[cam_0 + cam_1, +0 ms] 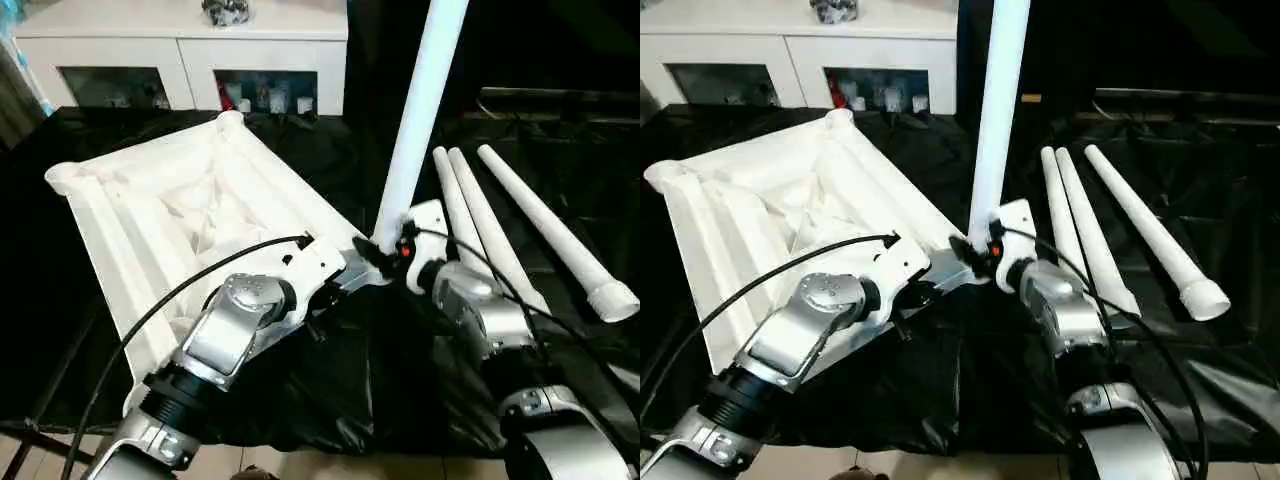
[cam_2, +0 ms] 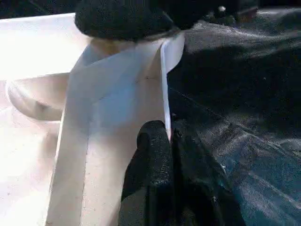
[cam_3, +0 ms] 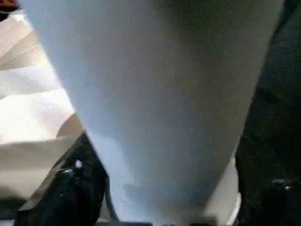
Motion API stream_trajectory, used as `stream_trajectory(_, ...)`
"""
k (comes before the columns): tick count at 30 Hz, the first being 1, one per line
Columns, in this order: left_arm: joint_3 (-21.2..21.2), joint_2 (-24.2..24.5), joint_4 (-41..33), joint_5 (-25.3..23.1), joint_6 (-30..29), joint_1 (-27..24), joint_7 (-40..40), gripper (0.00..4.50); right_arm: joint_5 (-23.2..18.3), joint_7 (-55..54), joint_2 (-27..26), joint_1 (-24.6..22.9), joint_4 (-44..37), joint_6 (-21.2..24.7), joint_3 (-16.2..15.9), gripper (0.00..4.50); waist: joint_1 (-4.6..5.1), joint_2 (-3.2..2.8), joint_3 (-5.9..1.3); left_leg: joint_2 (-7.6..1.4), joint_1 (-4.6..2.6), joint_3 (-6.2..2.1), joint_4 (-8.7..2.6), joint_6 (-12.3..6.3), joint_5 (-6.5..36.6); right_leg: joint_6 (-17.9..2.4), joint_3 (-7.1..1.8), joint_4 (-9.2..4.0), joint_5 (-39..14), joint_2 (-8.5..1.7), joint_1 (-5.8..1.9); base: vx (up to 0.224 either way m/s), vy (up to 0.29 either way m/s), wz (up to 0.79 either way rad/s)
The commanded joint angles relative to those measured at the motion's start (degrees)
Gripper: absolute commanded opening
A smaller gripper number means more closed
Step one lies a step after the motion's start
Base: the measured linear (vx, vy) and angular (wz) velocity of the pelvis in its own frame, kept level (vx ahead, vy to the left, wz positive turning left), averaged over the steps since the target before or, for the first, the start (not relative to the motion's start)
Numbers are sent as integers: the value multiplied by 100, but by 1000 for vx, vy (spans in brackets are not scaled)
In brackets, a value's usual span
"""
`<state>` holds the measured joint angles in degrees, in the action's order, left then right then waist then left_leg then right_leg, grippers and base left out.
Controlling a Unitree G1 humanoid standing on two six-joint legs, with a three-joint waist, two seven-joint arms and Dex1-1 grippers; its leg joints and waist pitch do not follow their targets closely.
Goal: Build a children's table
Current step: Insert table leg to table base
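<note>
While the right end effector (image 1: 985, 250) is clamped around the base of an upright leg (image 1: 997, 110), that leg stands at the near right corner of the upturned tabletop (image 1: 770, 205). At about nine o'clock from it, the left end effector (image 2: 164, 136) pinches the tabletop's thin side wall right by that corner, fingers (image 2: 150, 169) closed on the edge. Ribbed underside up, the tabletop stretches away toward ten o'clock. Three spare legs (image 1: 1090, 235) lie at two o'clock on the black-covered worktop (image 1: 1200, 190). A white cabinet (image 1: 800, 40) stands at eleven o'clock, behind it.
</note>
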<state>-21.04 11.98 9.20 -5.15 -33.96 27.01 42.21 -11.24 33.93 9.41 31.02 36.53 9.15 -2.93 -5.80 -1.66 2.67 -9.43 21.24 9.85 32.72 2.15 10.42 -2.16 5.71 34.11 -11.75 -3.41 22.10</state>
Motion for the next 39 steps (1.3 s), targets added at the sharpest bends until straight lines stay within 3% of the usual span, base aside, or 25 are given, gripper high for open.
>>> stream_trajectory(1,-198,33,-253,156,327,55,348,0,-70,409,42,-115,-401,143,-240,387,-27,6,-353,-447,-38,-161,-299,-612,586,-1251,-389,-334,-6,-622,-329,0,0,0)
stream_trajectory(5,-230,262,-263,236,556,12,706,0,-91,833,330,-350,-880,182,-359,396,-79,-1,-339,-452,-62,-153,-311,-493,723,-1125,-397,-371,-418,-617,-305,0,0,0)
stream_trajectory(12,-264,606,-86,418,1049,27,1338,0,-251,1756,902,-845,-1674,435,-525,396,-152,0,-366,-469,-60,-152,-284,-564,499,-1127,-399,-312,-53,-608,-303,0,0,0)
stream_trajectory(16,-323,840,-6,570,1409,15,1911,0,-288,2239,1292,-1153,-2030,611,-685,396,-238,-2,-359,-463,-62,-145,-276,-556,621,-1037,-395,-342,-308,-612,-304,0,0,0)
stream_trajectory(21,-393,999,48,624,1637,5,2250,0,-336,2449,1427,-1299,-2224,715,-711,396,-233,-7,-359,-475,-65,-154,-283,-464,750,-1033,-388,-358,-524,-620,-297,0,0,0)
stream_trajectory(28,-503,1333,395,572,2147,63,2794,0,-487,2829,1641,-1481,-2596,945,-803,320,-259,-11,-358,-478,-63,-157,-277,-406,790,-1037,-392,-348,-580,-617,-289,0,0,0)
stream_trajectory(32,-528,1443,534,536,2297,96,2980,0,-501,2953,1685,-1529,-2673,985,-839,293,-254,-7,-346,-476,-69,-153,-286,-330,979,-990,-394,-374,-894,-633,-281,0,0,0)
stream_trajectory(39,-486,1437,743,590,2386,179,3024,0,-486,2987,1702,-1600,-2770,1053,-885,286,-256,-1,-339,-475,-73,-153,-286,-233,1081,-952,-403,-378,-1113,-635,-270,0,0,0)
